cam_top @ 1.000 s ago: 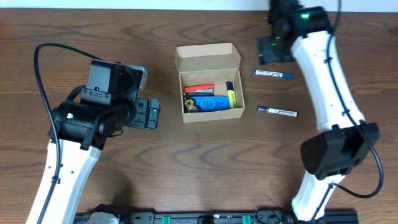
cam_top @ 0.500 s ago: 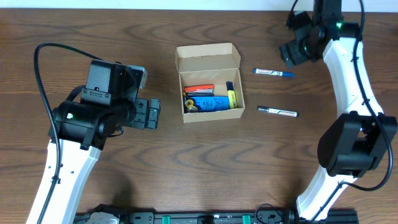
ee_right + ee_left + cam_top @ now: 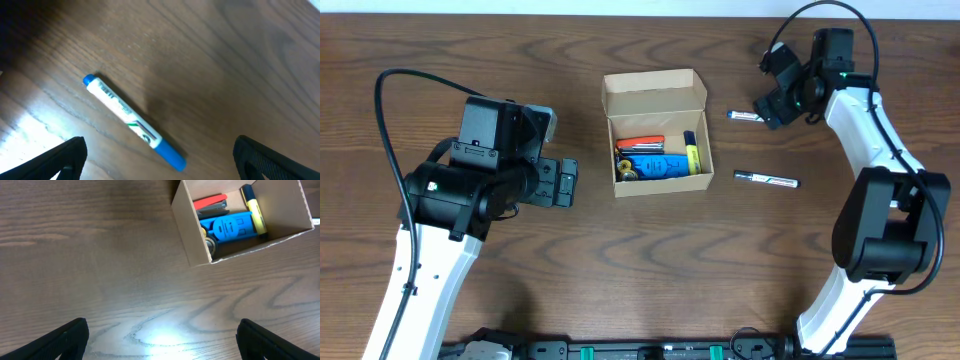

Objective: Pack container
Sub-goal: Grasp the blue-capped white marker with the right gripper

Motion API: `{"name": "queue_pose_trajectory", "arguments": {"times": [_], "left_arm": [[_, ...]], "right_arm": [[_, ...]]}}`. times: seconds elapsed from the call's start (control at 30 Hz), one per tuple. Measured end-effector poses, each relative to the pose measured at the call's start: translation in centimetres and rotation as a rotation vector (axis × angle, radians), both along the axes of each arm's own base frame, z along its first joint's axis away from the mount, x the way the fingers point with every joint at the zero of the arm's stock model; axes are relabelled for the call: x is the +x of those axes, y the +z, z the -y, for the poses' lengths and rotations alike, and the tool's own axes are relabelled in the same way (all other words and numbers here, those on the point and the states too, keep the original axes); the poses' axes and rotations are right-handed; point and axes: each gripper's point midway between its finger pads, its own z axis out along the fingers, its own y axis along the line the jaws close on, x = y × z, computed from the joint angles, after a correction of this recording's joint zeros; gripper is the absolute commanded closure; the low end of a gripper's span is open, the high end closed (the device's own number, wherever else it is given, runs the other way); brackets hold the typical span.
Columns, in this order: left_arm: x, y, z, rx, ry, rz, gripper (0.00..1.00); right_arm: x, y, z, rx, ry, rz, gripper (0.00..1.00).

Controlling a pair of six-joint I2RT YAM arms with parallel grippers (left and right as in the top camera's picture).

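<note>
The tan cardboard container (image 3: 656, 95) sits at the table's middle with its flap lid open; it also shows in the left wrist view (image 3: 192, 235). Inside lie a blue item (image 3: 658, 166), a red item (image 3: 640, 143) and a yellow marker (image 3: 692, 153). A white marker with blue cap (image 3: 745, 117) lies to its right; the right wrist view shows it whole (image 3: 132, 121). A second white marker with black ends (image 3: 766, 180) lies below it. My right gripper (image 3: 770, 103) is open above the blue-capped marker, apart from it. My left gripper (image 3: 563, 182) is open and empty, left of the container.
The table is dark brown wood (image 3: 650, 270). The right arm (image 3: 865, 150) arches along the right side. The left arm (image 3: 430, 260) stands at the lower left. A bright light patch lies on the wood between my left fingers (image 3: 165, 337).
My right gripper has swung from near the blue-capped marker out to the right and back, now lower and directly over it. The left arm, container and markers have not moved.
</note>
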Motion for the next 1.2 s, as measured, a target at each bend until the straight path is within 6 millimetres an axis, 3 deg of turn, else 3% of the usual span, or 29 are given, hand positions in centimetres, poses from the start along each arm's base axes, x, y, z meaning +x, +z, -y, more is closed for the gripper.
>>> {"name": "queue_pose_trajectory", "arguments": {"times": [0.23,0.33,0.4,0.73,0.9,1.13,1.2], "left_arm": [[0.0,0.0,0.0,0.000,0.000,0.000,0.05],[0.0,0.0,0.0,0.000,0.000,0.000,0.05],[0.0,0.0,0.0,0.000,0.000,0.000,0.05],[0.0,0.0,0.0,0.000,0.000,0.000,0.05],[0.0,0.0,0.0,0.000,0.000,0.000,0.05],[0.0,0.0,0.0,0.000,0.000,0.000,0.05],[0.0,0.0,0.0,0.000,0.000,0.000,0.05]], "right_arm": [[-0.5,-5.3,-0.3,0.013,0.027,-0.101,0.11],[-0.9,-6.6,-0.4,0.014,0.030,-0.129,0.15],[-0.9,-6.7,-0.4,0.014,0.034,-0.130,0.24],[-1.3,-7.5,-0.5,0.022,0.041,-0.154,0.32],[-1.6,-8.0,-0.9,0.038,0.050,-0.171,0.51],[-1.8,-8.0,-0.9,0.057,0.020,-0.186,0.67],[-1.9,-8.1,-0.9,0.068,-0.003,-0.194,0.78]]}}
